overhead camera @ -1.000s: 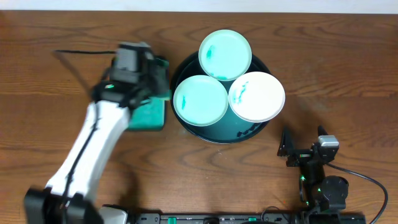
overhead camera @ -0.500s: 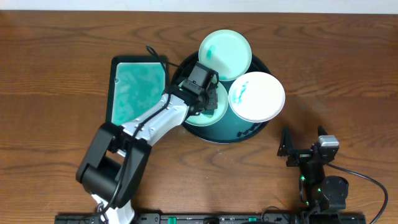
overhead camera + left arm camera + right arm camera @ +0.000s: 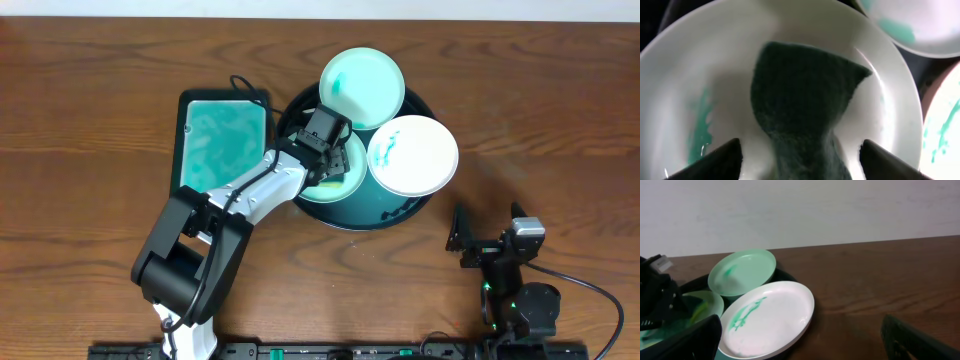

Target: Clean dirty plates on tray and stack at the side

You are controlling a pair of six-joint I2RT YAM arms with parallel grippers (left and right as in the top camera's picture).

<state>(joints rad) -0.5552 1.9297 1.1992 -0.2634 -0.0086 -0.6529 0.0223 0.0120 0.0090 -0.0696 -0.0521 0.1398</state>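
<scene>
Dirty plates (image 3: 413, 155), two mint, one white, on one tray (image 3: 352, 214), one sponge (image 3: 800, 100)

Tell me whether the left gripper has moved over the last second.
Yes. The left gripper swung right, from above the rectangular tray to the front green plate in the round tray, holding a sponge.
</scene>
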